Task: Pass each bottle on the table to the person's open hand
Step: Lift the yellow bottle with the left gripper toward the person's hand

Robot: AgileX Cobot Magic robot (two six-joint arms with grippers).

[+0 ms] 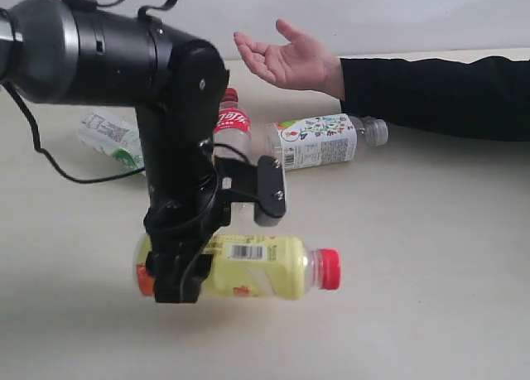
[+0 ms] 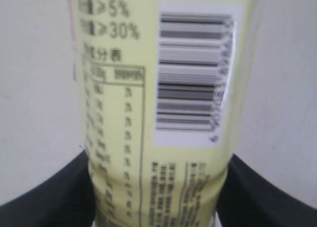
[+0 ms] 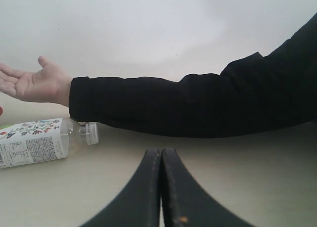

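Note:
My left gripper (image 1: 176, 274) is shut on the yellow bottle (image 1: 261, 266), gripping its base end. The bottle lies level with its red cap (image 1: 329, 268) to the right, and a shadow lies on the table (image 1: 431, 231) beneath it. In the left wrist view the yellow bottle (image 2: 153, 113) fills the gap between the black fingers (image 2: 54, 197). The person's open hand (image 1: 286, 61) is held palm up at the back, well beyond the bottle. The red-label bottle (image 1: 231, 123), the floral bottle (image 1: 319, 141) and the green-white bottle (image 1: 108, 136) lie behind my arm. My right gripper (image 3: 161, 153) is shut and empty.
The black-sleeved arm (image 1: 439, 94) stretches in from the right across the table's back. In the right wrist view the floral bottle (image 3: 29, 140) lies below the open hand (image 3: 32, 83) and the sleeve (image 3: 198, 103). A black cable (image 1: 50, 161) trails at the left.

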